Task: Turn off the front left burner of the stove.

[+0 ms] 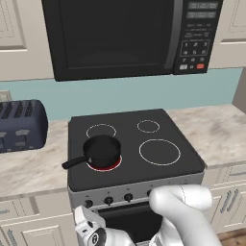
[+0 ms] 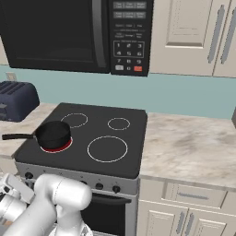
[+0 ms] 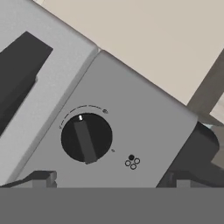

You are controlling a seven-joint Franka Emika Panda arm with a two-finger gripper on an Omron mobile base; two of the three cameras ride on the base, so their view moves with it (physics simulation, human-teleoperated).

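The stove (image 1: pixel 185 166) has a black glass top with four white rings. The front left burner (image 1: pixel 109 166) glows red under a small black pan (image 1: pixel 102 150) whose handle points left; the same burner (image 2: pixel 61 146) and pan (image 2: pixel 53 133) appear in the right base view. My gripper (image 3: pixel 113 179) is open and low in front of the silver knob panel, at its left end. Its two fingertips (image 3: pixel 43 178) stand wide apart just below a black knob (image 3: pixel 86 138). The knob's bar is near upright, with a white mark at its top. Nothing is held.
A black microwave (image 1: pixel 115 33) hangs over the stove. A dark toaster (image 1: pixel 21 125) sits on the counter to the left. Marbled counter (image 2: pixel 193 143) runs to the right, above cream drawers. More knobs (image 1: pixel 128 197) line the panel.
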